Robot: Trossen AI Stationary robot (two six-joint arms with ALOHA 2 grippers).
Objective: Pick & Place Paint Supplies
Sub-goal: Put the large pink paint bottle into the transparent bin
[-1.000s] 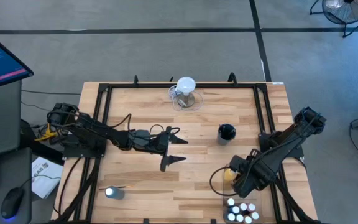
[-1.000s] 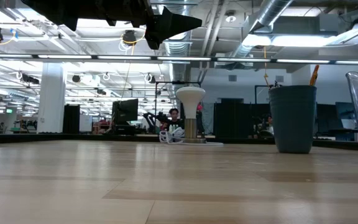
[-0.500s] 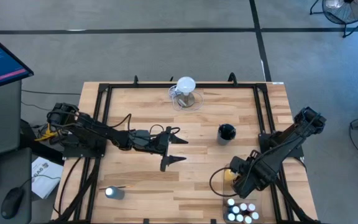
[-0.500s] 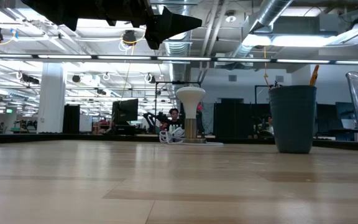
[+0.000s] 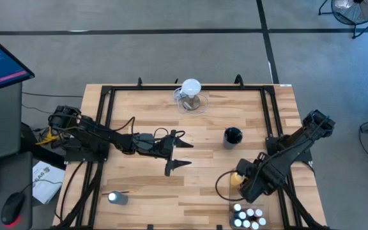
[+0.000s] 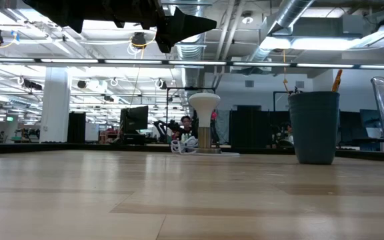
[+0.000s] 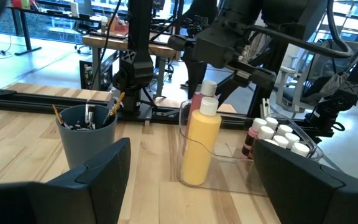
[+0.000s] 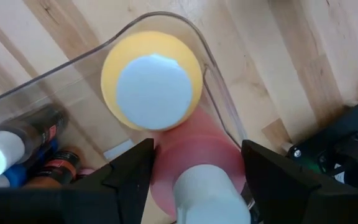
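Pink-red squeeze bottle, white-capped, beside yellow bottle.

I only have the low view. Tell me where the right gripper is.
Observer: The right gripper is down at the clear bin, right over the pink-red bottle.
Operator: Say what stands beside that bottle.
Observer: A yellow bottle with a white cap, close against it in the same bin.
Operator: Report the left gripper.
Observer: The left gripper hangs open over the middle of the table, holding nothing.
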